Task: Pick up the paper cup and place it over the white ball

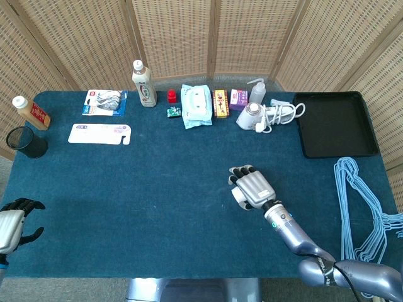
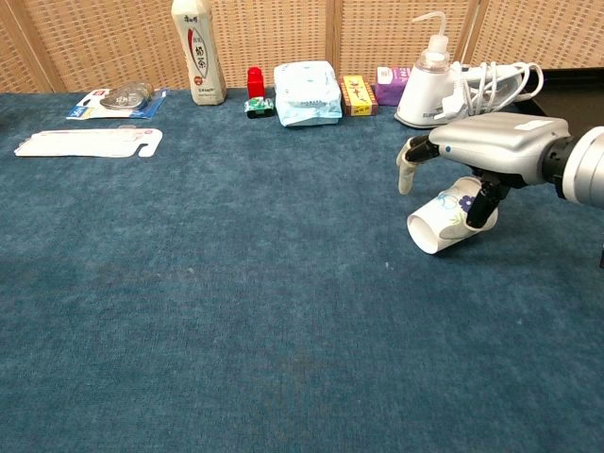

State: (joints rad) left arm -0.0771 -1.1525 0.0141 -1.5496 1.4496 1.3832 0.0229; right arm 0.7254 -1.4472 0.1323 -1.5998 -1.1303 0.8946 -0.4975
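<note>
The paper cup (image 2: pixel 442 223), white with a purple flower print, lies on its side on the blue table, its mouth facing the near left. My right hand (image 2: pixel 483 149) arches over it from the right. The thumb (image 2: pixel 481 202) lies across the cup's near side, and the other fingers (image 2: pixel 407 174) hang just above the rim, apart from it. From the head view the right hand (image 1: pixel 254 187) covers most of the cup (image 1: pixel 238 196). No white ball shows in either view. My left hand (image 1: pixel 14 224) hovers at the table's near left corner, holding nothing.
Along the far edge stand a drink bottle (image 1: pixel 144 84), a wipes pack (image 1: pixel 196 106), small boxes (image 1: pixel 220 103), a spray bottle (image 2: pixel 427 71) and a hair dryer (image 1: pixel 259 116). A black tray (image 1: pixel 332 123) and blue hangers (image 1: pixel 365 207) lie at the right. A black mesh cup (image 1: pixel 25 142) stands at the left.
</note>
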